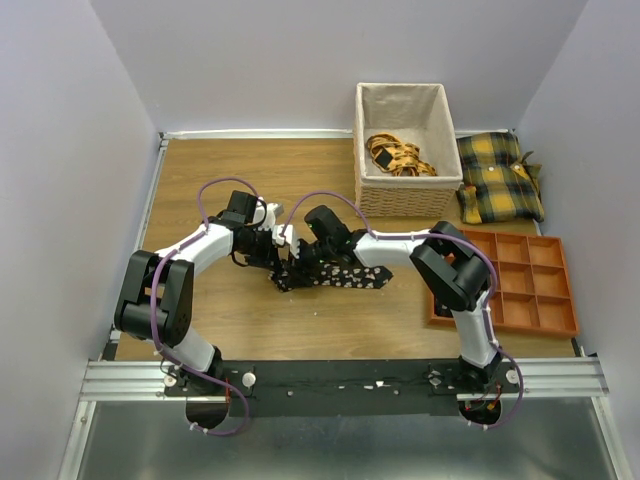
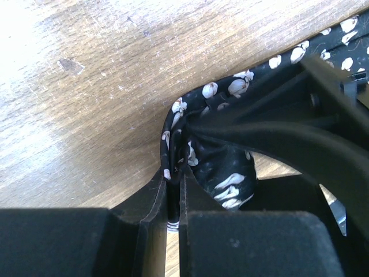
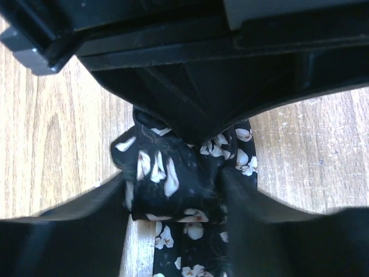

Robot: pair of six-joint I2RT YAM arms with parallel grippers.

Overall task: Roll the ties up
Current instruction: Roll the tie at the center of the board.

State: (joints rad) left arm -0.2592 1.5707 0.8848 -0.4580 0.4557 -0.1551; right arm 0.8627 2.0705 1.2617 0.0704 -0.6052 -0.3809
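From where I stand, the rolling looks only partly done. One black flower-dotted tie [image 1: 340,275] lies on the wooden tabletop [image 1: 220,180], just in front of the wicker basket [image 1: 405,195] and between the two arms. Its left end is bunched into a small, loose coil [image 3: 164,173], while the rest runs off to the right as a flat strip. I would say the first turns are in and most of the length is left to wind.

The left gripper [image 2: 174,190] is clenched on a fold of the tie at the edge of that coil, with the fabric pinched between its fingers. The right gripper [image 3: 173,196] straddles the coil with a finger on either side. I cannot tell whether it is pressing the cloth or merely flanking it.

I see no finished roll of this tie anywhere. A tangle of yellow patterned fabric [image 1: 398,155] sits in the basket, too small for me to name. The orange compartment tray [image 1: 518,280] lies to the right of the tie, perhaps meant for finished rolls.

The tabletop is pale, scuffed wood grain. One yellow-and-black plaid cushion rests at its back right corner, beside the basket. Plain pale walls close in on three sides, and a metal rail [image 1: 340,378] at the near edge carries both arm bases.
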